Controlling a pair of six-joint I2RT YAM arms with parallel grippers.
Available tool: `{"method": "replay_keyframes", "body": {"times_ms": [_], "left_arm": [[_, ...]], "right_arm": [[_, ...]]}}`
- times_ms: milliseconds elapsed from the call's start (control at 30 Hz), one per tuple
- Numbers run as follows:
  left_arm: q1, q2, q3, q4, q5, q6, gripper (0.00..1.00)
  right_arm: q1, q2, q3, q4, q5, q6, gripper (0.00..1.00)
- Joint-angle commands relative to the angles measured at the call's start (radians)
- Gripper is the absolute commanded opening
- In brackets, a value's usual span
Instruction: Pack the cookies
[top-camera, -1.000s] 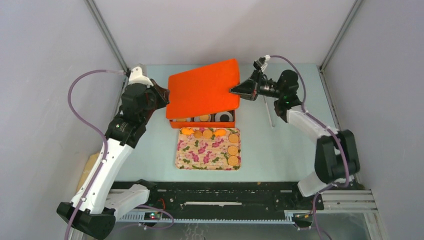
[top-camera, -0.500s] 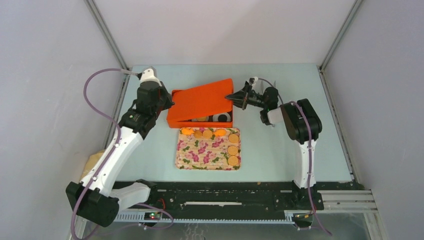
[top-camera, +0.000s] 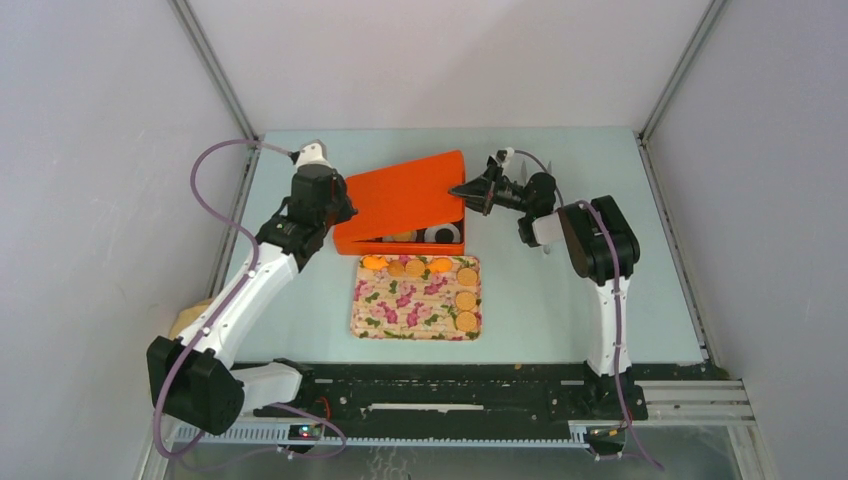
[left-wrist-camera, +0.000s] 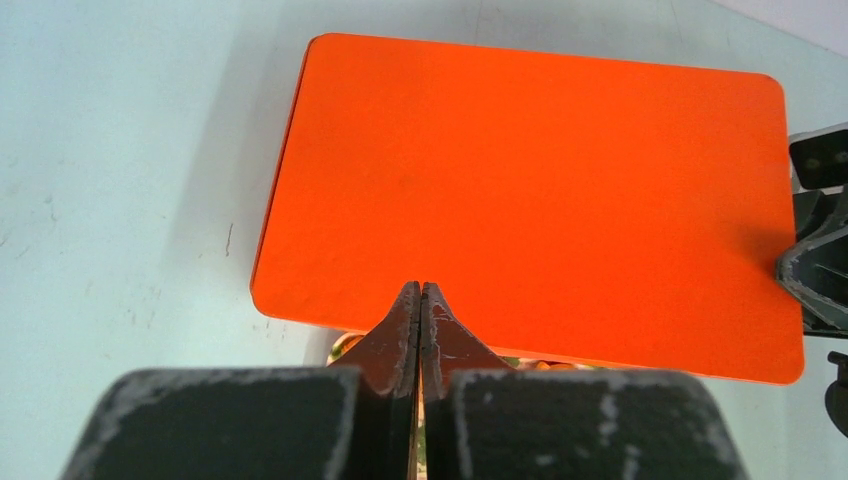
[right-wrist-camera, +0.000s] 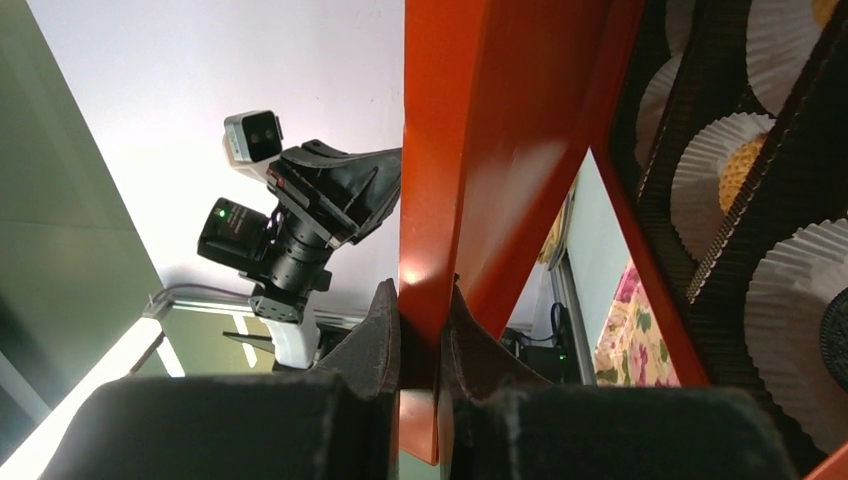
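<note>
An orange lid lies tilted over the orange box, its right side raised. My right gripper is shut on the lid's right edge, one finger on each face. My left gripper is shut and empty, its tips over the lid's left edge. Inside the box, white paper cups hold a golden cookie and a black one. More golden cookies lie along the top and right of the floral tray.
A thin grey rod lies on the table right of the box, under my right arm. The enclosure's grey walls close in on the left, right and back. A brown object sits beside the table's left edge.
The lid has come down from a high tilt to just over the box, still in my right gripper. My left arm has shifted to the lid's left edge.
</note>
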Motion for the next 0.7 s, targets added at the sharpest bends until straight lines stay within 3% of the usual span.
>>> {"method": "replay_keyframes", "body": {"times_ms": [0, 200, 667], "left_arm": [[0.005, -0.001, -0.021, 0.061, 0.014, 0.010, 0.00], [0.005, 0.011, -0.021, 0.068, 0.027, 0.010, 0.00], [0.006, 0.010, -0.036, 0.058, 0.015, 0.022, 0.00]], "right_arm": [[0.000, -0.161, 0.052, 0.060, 0.003, -0.062, 0.00], [0.022, -0.136, 0.111, 0.031, 0.002, -0.054, 0.00], [0.077, 0.163, 0.303, -0.007, 0.009, -0.014, 0.00]]}}
